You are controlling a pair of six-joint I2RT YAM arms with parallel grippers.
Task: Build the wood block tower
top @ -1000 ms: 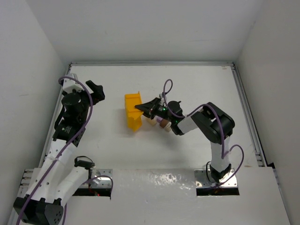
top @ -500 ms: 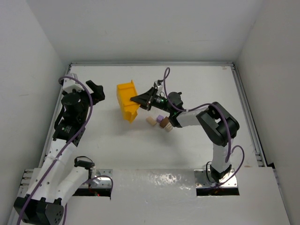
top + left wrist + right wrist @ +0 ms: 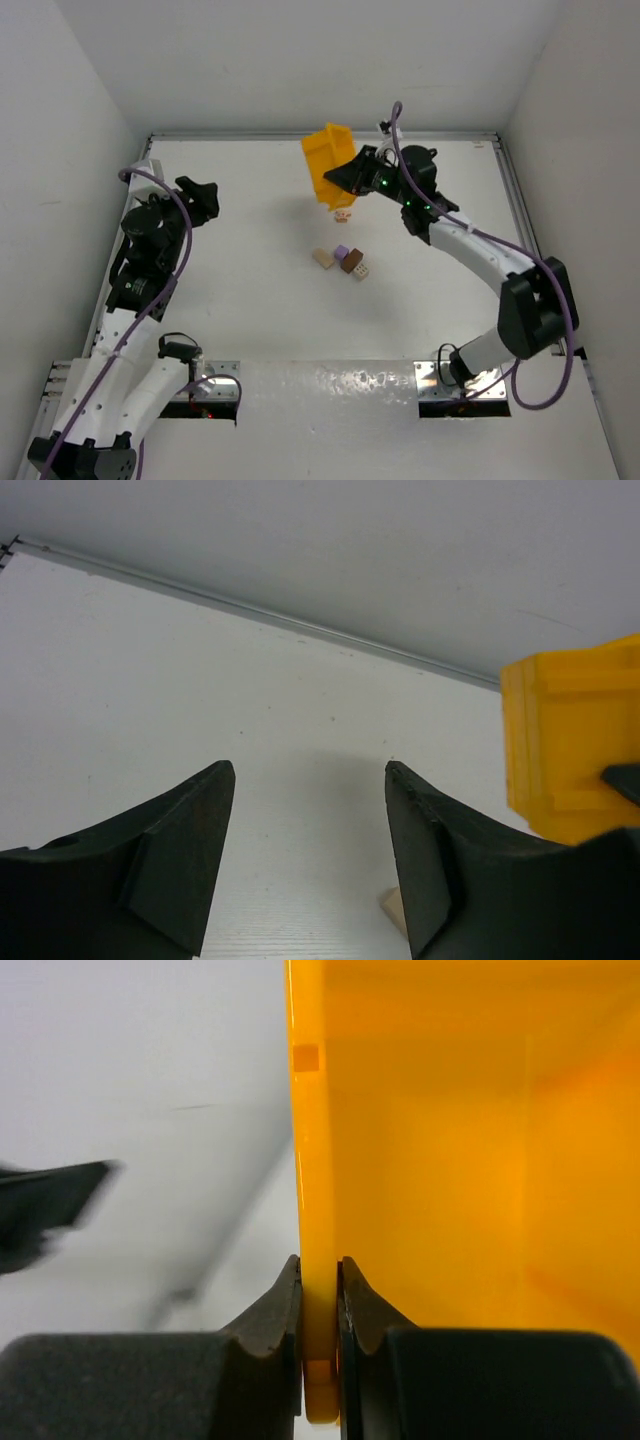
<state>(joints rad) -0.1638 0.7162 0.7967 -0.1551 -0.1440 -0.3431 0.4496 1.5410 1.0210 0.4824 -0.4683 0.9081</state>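
Observation:
Several tiny wood blocks lie in a loose cluster mid-table: light tan (image 3: 322, 258), purple (image 3: 342, 251), dark brown (image 3: 350, 263) and pinkish-tan (image 3: 360, 271). One more pale block (image 3: 342, 215) shows just below the raised yellow bin (image 3: 326, 160). My right gripper (image 3: 345, 180) is shut on the bin's wall (image 3: 318, 1210), holding it tilted above the far table; the pinch shows in the right wrist view (image 3: 320, 1290). My left gripper (image 3: 208, 196) is open and empty at the far left; in its wrist view (image 3: 305, 850) a tan block's corner (image 3: 392, 908) peeks past the right finger.
White walls enclose the table, with a metal rail (image 3: 320, 135) along the far edge and another (image 3: 530, 250) on the right. The bin (image 3: 575, 740) hangs at the right of the left wrist view. Both arm bases sit at the near edge.
The right arm has lifted the yellow bin up and toward the far right, away from the blocks left on the table. The left arm shifted slightly nearer.

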